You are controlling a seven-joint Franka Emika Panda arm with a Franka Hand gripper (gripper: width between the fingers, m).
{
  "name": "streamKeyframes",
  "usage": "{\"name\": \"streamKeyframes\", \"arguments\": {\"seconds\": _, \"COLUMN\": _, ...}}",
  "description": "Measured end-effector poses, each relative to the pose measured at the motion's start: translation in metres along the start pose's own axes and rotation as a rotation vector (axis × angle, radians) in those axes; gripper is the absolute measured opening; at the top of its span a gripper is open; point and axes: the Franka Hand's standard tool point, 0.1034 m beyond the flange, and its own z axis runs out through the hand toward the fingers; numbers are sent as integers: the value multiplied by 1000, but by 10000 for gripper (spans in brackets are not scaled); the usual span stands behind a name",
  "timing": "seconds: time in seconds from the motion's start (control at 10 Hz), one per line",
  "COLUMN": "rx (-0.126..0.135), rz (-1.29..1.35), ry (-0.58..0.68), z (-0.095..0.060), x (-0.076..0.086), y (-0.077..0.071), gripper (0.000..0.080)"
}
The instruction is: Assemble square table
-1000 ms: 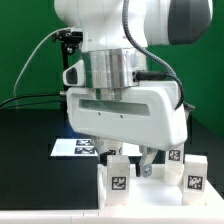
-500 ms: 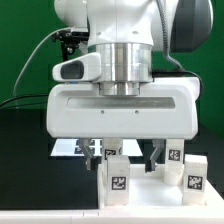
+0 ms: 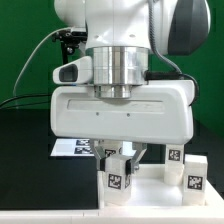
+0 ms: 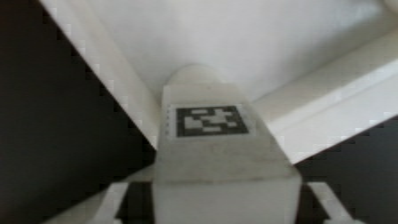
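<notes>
- In the exterior view we see the arm's gripper hanging low over the white tabletop, its wide white body filling the middle of the picture.
- The two dark fingers come down on either side of a white leg that stands on the tabletop's near corner toward the exterior view's left, its black-and-white tag facing the camera.
- In the wrist view the same leg rises up the middle of the picture with its tag plainly in sight, and a grey finger edge shows close against each side of it near its top end.
- We take the tool to be clenched on this leg: the fingers sit tight at its sides, with no clear gap to be made out in either view.
- We cannot tell whether the leg's foot rests on the tabletop or is just off it.
- Two more legs stand on the tabletop toward the exterior view's right, well apart from the gripper.
- Behind the gripper, the marker board lies flat on the black table, partly hidden by the fingers.
- In the wrist view the tabletop shows as pale ribbed surfaces beside and beyond the leg, against the dark table.
</notes>
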Motion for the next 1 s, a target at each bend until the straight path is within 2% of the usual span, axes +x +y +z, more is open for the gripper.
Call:
{"name": "streamKeyframes", "arguments": {"seconds": 0.3, "rx": -19, "rz": 411, "ry": -29, "z": 0, "x": -1, "y": 4, "gripper": 288}}
{"name": "streamKeyframes", "arguments": {"seconds": 0.5, "rx": 12, "rz": 820, "ry": -62, "z": 0, "x": -1, "y": 6, "gripper": 288}}
{"name": "streamKeyframes", "arguments": {"seconds": 0.6, "rx": 17, "rz": 943, "ry": -79, "z": 0, "x": -1, "y": 7, "gripper": 288}}
{"name": "streamKeyframes", "arguments": {"seconds": 1.0, "rx": 4, "rz": 1181, "ry": -84, "z": 0, "x": -2, "y": 6, "gripper": 288}}
